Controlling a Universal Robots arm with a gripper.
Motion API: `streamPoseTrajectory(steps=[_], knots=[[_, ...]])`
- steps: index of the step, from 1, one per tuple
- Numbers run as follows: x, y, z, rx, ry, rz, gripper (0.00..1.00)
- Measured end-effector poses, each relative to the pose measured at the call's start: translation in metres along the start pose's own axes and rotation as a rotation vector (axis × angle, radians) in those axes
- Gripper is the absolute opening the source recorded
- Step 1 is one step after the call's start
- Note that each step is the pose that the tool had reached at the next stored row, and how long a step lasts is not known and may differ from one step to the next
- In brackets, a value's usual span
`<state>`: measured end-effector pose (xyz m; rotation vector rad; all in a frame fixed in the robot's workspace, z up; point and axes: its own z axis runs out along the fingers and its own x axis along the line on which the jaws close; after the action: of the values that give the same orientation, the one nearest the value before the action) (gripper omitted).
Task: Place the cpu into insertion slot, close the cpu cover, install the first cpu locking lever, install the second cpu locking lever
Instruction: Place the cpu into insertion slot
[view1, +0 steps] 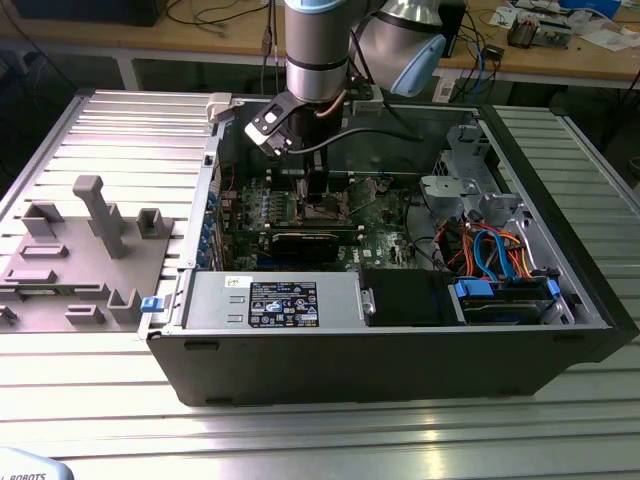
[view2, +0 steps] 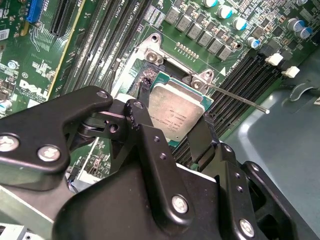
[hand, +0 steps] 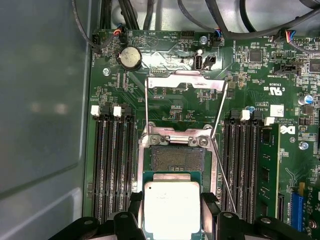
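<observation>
My gripper (hand: 172, 212) is shut on the cpu (hand: 172, 205), a pale silver square pinched at two opposite edges by the black fingers (view2: 145, 92). It hangs just over the open insertion slot (hand: 177, 159), whose bare pin field shows beyond the chip's far edge. The cpu cover (hand: 185, 80), a silvery frame, stands flipped up behind the slot. Two thin wire locking levers (hand: 146, 107) (hand: 220, 112) are raised on either side, and one lever (view2: 240, 98) juts out past the chip in the second wrist view. In the exterior view the gripper (view1: 315, 195) reaches down inside the open computer case (view1: 400, 360).
Black memory slots (hand: 115, 160) flank the socket on both sides. A grey drive cage (view1: 465, 170), blue and orange cables (view1: 495, 250) and the power supply (view1: 275, 300) crowd the case. A grey fixture block (view1: 90, 250) sits on the table at the exterior view's left.
</observation>
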<state>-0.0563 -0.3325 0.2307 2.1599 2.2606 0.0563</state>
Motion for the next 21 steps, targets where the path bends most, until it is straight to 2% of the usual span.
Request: streamPoseTrajectory(steps=[21], knots=[[-0.0002,0.0009,0.0100,0.0000,-0.0001,0.000,0.55]])
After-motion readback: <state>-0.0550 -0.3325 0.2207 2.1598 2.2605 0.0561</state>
